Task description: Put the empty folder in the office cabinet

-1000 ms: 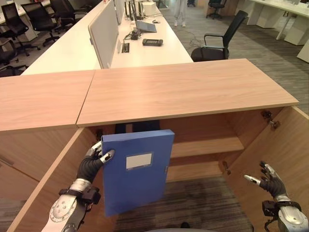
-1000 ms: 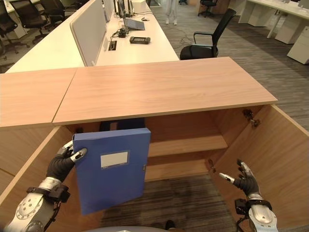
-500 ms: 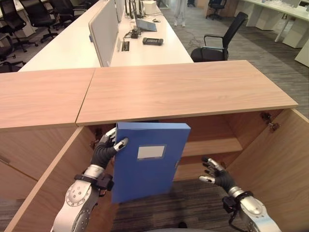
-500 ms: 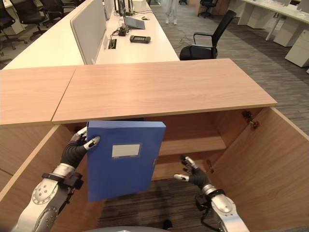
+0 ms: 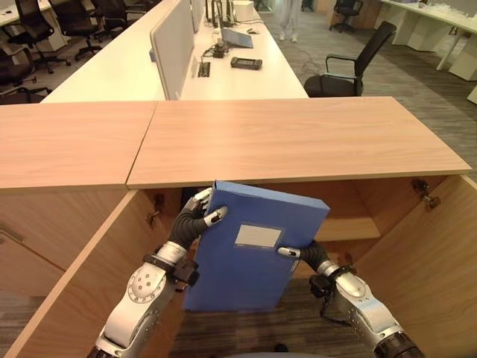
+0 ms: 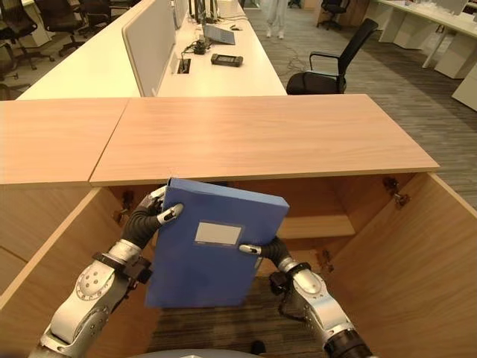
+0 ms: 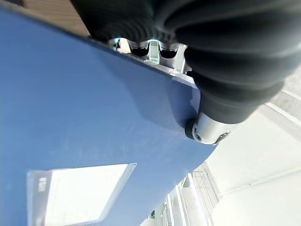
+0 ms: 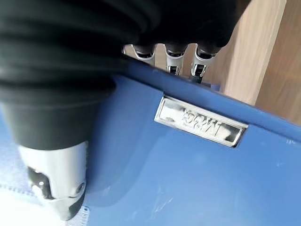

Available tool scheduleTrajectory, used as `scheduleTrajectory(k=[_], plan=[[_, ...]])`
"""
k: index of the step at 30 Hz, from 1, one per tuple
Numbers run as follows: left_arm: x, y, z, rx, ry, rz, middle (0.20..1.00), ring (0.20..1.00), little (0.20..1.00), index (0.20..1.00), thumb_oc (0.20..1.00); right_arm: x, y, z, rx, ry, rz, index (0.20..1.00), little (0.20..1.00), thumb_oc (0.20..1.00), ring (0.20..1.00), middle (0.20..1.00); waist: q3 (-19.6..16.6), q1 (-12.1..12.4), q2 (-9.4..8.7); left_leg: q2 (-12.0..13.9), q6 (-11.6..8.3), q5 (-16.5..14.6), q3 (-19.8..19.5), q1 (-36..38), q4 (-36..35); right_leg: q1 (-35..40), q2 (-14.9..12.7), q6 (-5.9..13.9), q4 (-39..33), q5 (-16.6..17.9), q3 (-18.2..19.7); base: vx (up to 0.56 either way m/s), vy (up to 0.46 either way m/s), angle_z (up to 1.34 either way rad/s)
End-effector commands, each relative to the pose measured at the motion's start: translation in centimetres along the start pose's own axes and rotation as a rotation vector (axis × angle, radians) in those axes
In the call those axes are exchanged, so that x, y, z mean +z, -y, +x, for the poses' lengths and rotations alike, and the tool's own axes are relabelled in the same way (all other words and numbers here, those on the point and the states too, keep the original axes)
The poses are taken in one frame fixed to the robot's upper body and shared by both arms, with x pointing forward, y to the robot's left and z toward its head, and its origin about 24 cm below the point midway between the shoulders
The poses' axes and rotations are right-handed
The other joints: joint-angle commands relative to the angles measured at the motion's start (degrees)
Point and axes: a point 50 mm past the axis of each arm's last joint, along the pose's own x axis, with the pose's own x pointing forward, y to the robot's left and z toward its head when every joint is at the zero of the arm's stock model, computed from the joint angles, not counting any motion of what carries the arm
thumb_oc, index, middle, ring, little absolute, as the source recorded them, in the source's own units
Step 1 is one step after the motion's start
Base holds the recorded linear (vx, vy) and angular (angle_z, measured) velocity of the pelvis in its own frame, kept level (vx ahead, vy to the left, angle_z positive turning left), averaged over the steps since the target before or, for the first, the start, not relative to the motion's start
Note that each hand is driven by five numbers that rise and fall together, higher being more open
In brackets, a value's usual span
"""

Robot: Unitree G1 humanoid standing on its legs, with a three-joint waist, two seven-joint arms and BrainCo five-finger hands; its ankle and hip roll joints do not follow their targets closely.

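Two hands on the blue plastic box folder [image 5: 250, 250]: left hand [image 5: 195, 221] clamped on its 10 o'clock corner, right hand [image 5: 302, 253] open around its 3 o'clock edge, likely to steady the tilt before insertion. Folder hangs ahead of the open wooden office cabinet [image 5: 350, 224], not shelved. Right wrist view adds a metal clasp [image 8: 201, 121]. Beyond, 12 o'clock, white desks [image 5: 246, 71].

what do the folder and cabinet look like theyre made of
Folder: likely rigid plastic, smooth blue with a slight sheen, a white label and a metal clasp. Cabinet: wood-look board, probably matte laminate, with even grain on top and doors.
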Motion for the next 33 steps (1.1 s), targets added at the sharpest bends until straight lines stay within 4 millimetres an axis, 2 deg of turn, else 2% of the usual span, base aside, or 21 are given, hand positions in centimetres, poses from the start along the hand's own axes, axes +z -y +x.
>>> scheduleTrajectory(k=[1,5,7,8,10,11,14,18,19,22,24,25,27,28,29,30,31,32,33], plan=[[2.3,1.2,1.6,-0.082,0.166,-0.013,0.2,0.2,0.2,0.2,0.2,3.3,-2.3,1.9,0.07,0.182,0.114,1.0,1.0,1.0,1.0,1.0,-1.1,0.0,-2.87,-4.0,2.75,-3.5,0.2,-0.6,0.1,4.2,0.4,1.86,0.4,-5.8,-0.8,0.01,-0.014,0.03],[2.5,1.8,2.2,-0.113,0.177,-0.039,0.2,0.2,0.2,0.2,0.2,3.4,-3.7,2.7,0.142,0.183,0.17,1.0,1.0,1.0,1.0,1.0,-1.1,0.2,-3.0,-4.0,2.65,-3.4,0.0,-0.6,0.1,4.1,0.5,1.78,0.4,-5.8,-0.8,0.0,0.0,0.0],[2.8,2.7,2.7,-0.157,0.196,-0.081,0.2,0.2,0.2,0.2,0.2,2.8,-5.5,3.3,0.236,0.139,0.219,1.0,1.0,1.0,1.0,1.0,-1.1,0.5,-3.15,-4.0,2.57,-3.3,-0.2,-0.6,0.1,4.2,0.6,1.69,0.4,-5.8,-0.9,0.0,0.0,0.0],[2.9,3.0,2.9,-0.174,0.205,-0.094,0.2,0.2,0.2,0.2,0.2,2.3,-6.2,3.5,0.274,0.115,0.242,0.2,0.2,0.2,0.2,0.2,-1.1,0.6,-3.25,-4.0,2.53,-3.2,-0.4,-0.6,0.1,4.2,0.6,1.66,0.4,-5.8,-0.9,0.0,-0.011,0.03],[3.1,3.2,3.1,-0.19,0.217,-0.1,0.2,0.2,0.2,0.2,0.2,2.0,-6.8,3.7,0.301,0.098,0.266,0.2,0.2,0.2,0.2,0.2,-1.1,0.7,-3.33,-4.0,2.49,-3.2,-0.5,-0.6,0.1,4.2,0.6,1.65,0.4,-5.8,-1.0,0.0,-0.018,0.1],[3.4,3.7,3.3,-0.216,0.236,-0.122,0.2,0.2,0.2,0.2,0.2,0.8,-8.3,3.4,0.367,0.05,0.318,0.2,0.2,0.2,0.2,0.2,-1.0,1.0,-3.43,-4.0,2.32,-3.1,-0.7,-0.7,0.1,4.3,0.6,1.65,0.4,-5.9,-1.4,-0.01,-0.031,0.15],[3.4,3.8,3.4,-0.221,0.236,-0.12,0.2,0.2,0.2,0.2,0.2,-0.1,-8.8,3.1,0.373,0.024,0.378,0.2,0.2,0.2,0.2,0.2,-1.0,1.0,-3.44,-3.9,2.27,-3.0,-0.8,-0.8,0.1,4.4,0.6,1.64,0.4,-5.9,-1.5,0.0,-0.016,0.1],[2.9,3.8,3.4,-0.22,0.209,-0.11,0.2,0.2,0.2,0.2,0.2,-1.7,-9.9,2.2,0.355,-0.011,0.577,0.2,0.2,0.2,0.2,0.2,-0.8,0.5,-3.31,-3.9,2.13,-3.0,-0.8,-0.8,0.1,4.2,0.8,1.69,0.4,-5.9,-1.6,0.0,0.0,0.0],[2.4,3.7,3.5,-0.214,0.186,-0.113,0.2,0.2,0.2,0.2,0.2,-2.3,-9.9,1.7,0.333,-0.015,0.66,0.2,0.2,0.2,0.2,0.2,-0.7,0.2,-3.23,-3.8,2.03,-2.9,-0.8,-0.9,0.1,4.1,0.8,1.69,0.4,-5.9,-1.6,0.0,0.0,0.0],[1.6,3.6,3.3,-0.207,0.149,-0.128,0.2,0.2,0.2,0.2,0.2,-3.0,-9.6,1.3,0.288,-0.012,0.751,0.2,0.2,0.2,0.2,0.2,-0.7,-0.2,-3.15,-3.8,1.98,-2.9,-0.7,-1.0,0.1,4.0,0.9,1.72,0.4,-5.9,-1.5,0.0,0.0,0.0],[0.6,3.5,3.1,-0.196,0.098,-0.148,0.2,0.2,0.2,0.2,0.2,-4.1,-9.1,0.7,0.217,-0.033,0.834,0.2,0.2,0.2,0.2,0.2,-0.8,-0.6,-3.06,-3.7,1.9,-2.9,-0.6,-1.0,0.1,4.0,1.0,1.69,0.4,-5.9,-1.5,0.0,0.0,0.0],[0.2,3.4,3.0,-0.194,0.076,-0.155,0.351,0.351,0.351,0.351,0.351,-4.8,-8.8,0.5,0.178,-0.048,0.856,0.2,0.2,0.2,0.2,0.2,-0.8,-0.7,-3.03,-3.7,1.86,-3.0,-0.6,-1.0,0.1,4.0,1.0,1.68,0.4,-5.9,-1.5,0.0,0.0,0.0],[-1.1,3.1,2.7,-0.174,0.006,-0.165,0.479,0.479,0.479,0.479,0.479,-7.0,-7.6,-0.5,0.03,-0.097,0.95,0.2,0.2,0.2,0.2,0.2,-0.9,-1.4,-2.89,-3.6,1.68,-3.0,-0.4,-1.0,0.1,4.0,1.2,1.69,0.4,-5.9,-1.4,0.0,0.0,0.0],[-1.7,2.9,2.5,-0.164,-0.025,-0.167,0.504,0.504,0.504,0.504,0.504,-7.7,-7.2,-0.9,-0.023,-0.111,0.994,0.2,0.2,0.2,0.2,0.2,-0.9,-1.6,-2.82,-3.6,1.65,-3.0,-0.4,-1.0,0.1,4.0,1.2,1.72,0.4,-5.9,-1.4,0.02,-0.034,-0.02],[-3.0,2.7,2.0,-0.148,-0.094,-0.189,0.774,0.774,0.774,0.774,0.774,-8.9,-6.4,-1.5,-0.13,-0.13,1.055,0.2,0.2,0.2,0.2,0.2,-1.1,-2.0,-2.69,-3.5,1.57,-3.1,-0.3,-0.9,0.1,4.0,1.3,1.75,0.4,-6.0,-1.3,0.0,0.0,0.0],[-3.0,2.7,2.0,-0.149,-0.094,-0.189,0.821,0.821,0.821,0.821,0.821,-8.9,-6.4,-1.5,-0.13,-0.13,1.055,0.2,0.2,0.2,0.2,0.2,-1.1,-2.0,-2.68,-3.5,1.57,-3.1,-0.3,-0.9,0.1,4.0,1.3,1.75,0.4,-6.0,-1.3,0.0,0.0,0.0],[-3.6,2.6,1.8,-0.141,-0.128,-0.206,1.0,1.0,1.0,1.0,1.0,-9.4,-6.0,-1.8,-0.171,-0.139,1.069,0.2,0.2,0.2,0.2,0.2,-1.2,-2.2,-2.62,-3.4,1.55,-3.1,-0.2,-0.8,0.1,4.0,1.4,1.75,0.4,-5.9,-1.2,0.0,0.0,0.0],[-4.6,2.8,1.6,-0.125,-0.168,-0.247,1.0,1.0,1.0,1.0,1.0,-8.5,-5.2,-1.5,-0.212,-0.079,1.059,0.2,0.2,0.2,0.2,0.2,-1.2,-2.5,-2.53,-3.4,1.58,-3.1,-0.1,-0.8,0.1,4.0,1.4,1.79,0.4,-5.9,-1.0,0.0,0.0,0.0],[-5.3,2.6,1.3,-0.118,-0.207,-0.239,1.0,1.0,1.0,1.0,1.0,-9.0,-5.6,-2.2,-0.203,-0.093,1.067,0.2,0.2,0.2,0.2,0.2,-1.3,-2.7,-2.4,-3.3,1.54,-3.2,0.1,-0.7,0.1,4.0,1.4,1.84,0.4,-5.8,-1.0,0.01,-0.027,-0.05]])
